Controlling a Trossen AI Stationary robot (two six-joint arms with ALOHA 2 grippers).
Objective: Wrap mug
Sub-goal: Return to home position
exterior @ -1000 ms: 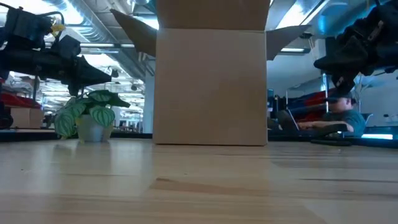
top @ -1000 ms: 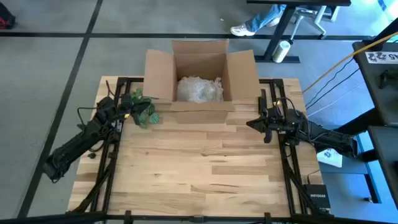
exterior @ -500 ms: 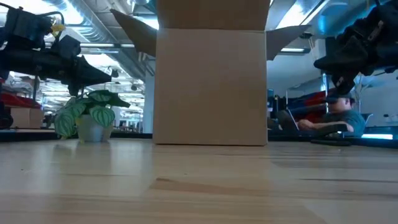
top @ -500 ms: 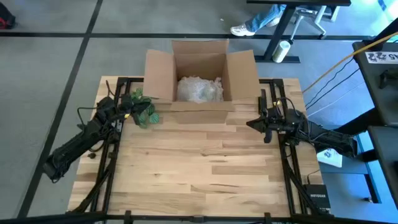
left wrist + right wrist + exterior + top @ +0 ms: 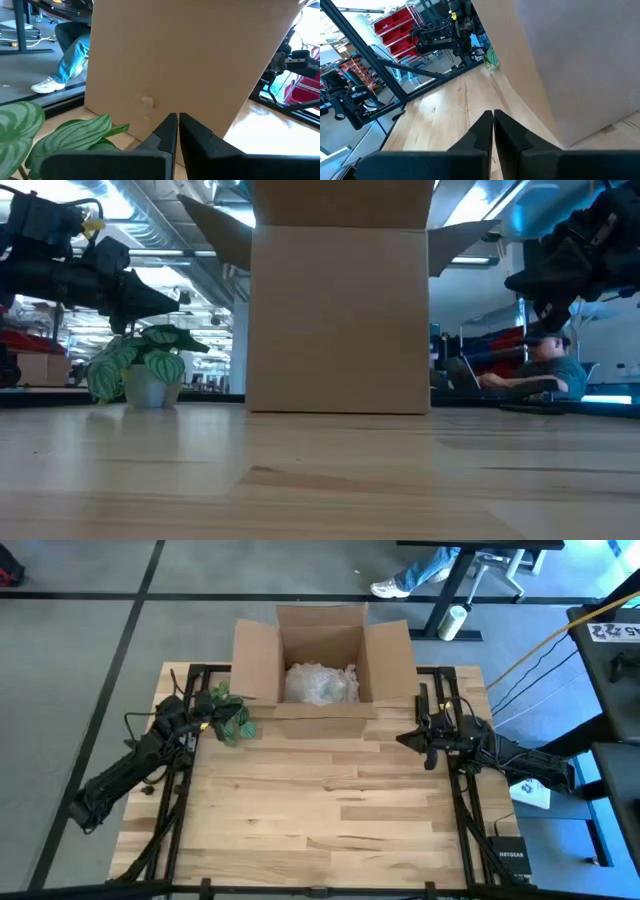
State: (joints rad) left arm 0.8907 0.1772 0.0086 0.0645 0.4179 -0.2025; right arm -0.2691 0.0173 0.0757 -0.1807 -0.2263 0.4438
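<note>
The wrapped mug lies inside the open box. The left gripper hangs left of the box over the plant, the right gripper right of the box, both with jaws pressed together, empty.

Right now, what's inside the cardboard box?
A crumpled bundle of bubble wrap lies on the floor of the cardboard box. Whatever it wraps is covered and cannot be seen. The left gripper and right gripper wait outside it.
</note>
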